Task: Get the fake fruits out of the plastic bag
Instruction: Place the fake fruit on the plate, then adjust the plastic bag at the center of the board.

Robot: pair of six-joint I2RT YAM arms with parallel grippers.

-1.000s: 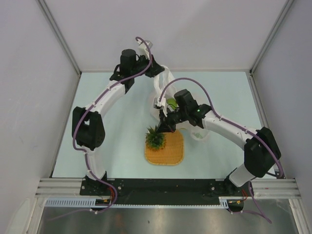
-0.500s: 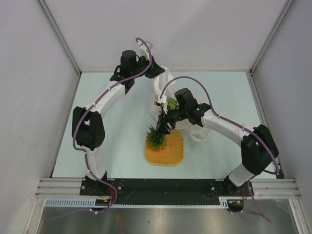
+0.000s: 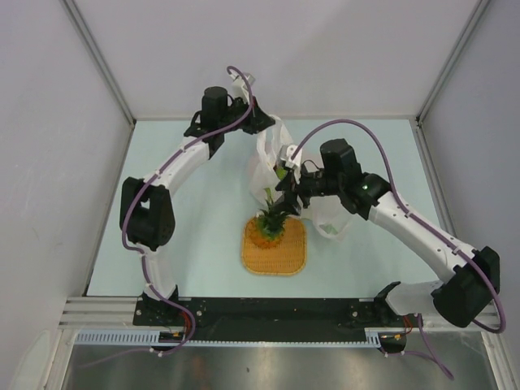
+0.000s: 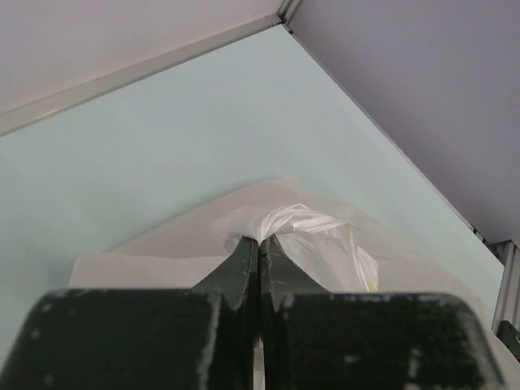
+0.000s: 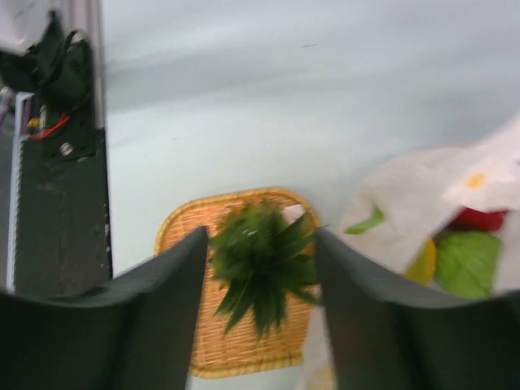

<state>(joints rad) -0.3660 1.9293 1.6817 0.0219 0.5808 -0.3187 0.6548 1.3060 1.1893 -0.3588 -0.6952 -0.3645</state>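
Observation:
The pineapple (image 3: 268,227) stands on the woven orange mat (image 3: 290,257), its green crown (image 5: 264,260) pointing up between the spread fingers of my right gripper (image 5: 262,236). That gripper (image 3: 286,199) hangs open just above the crown and grips nothing. The translucent white plastic bag (image 3: 264,162) lies behind the mat, and my left gripper (image 4: 259,238) is shut on a bunched fold of it (image 4: 313,231). In the right wrist view the bag's mouth (image 5: 398,211) shows a red piece (image 5: 479,219), a green piece (image 5: 467,260) and a yellow-orange fruit (image 5: 422,262) inside.
The pale green table (image 3: 187,203) is walled in by grey panels on three sides. A black rail (image 3: 268,313) with the arm bases runs along the near edge. Part of the bag (image 3: 333,221) spreads under the right arm.
My right gripper has opened and let go of the pineapple, which now stands on the mat. The right arm has swung back toward the right. The left gripper still pinches the bag.

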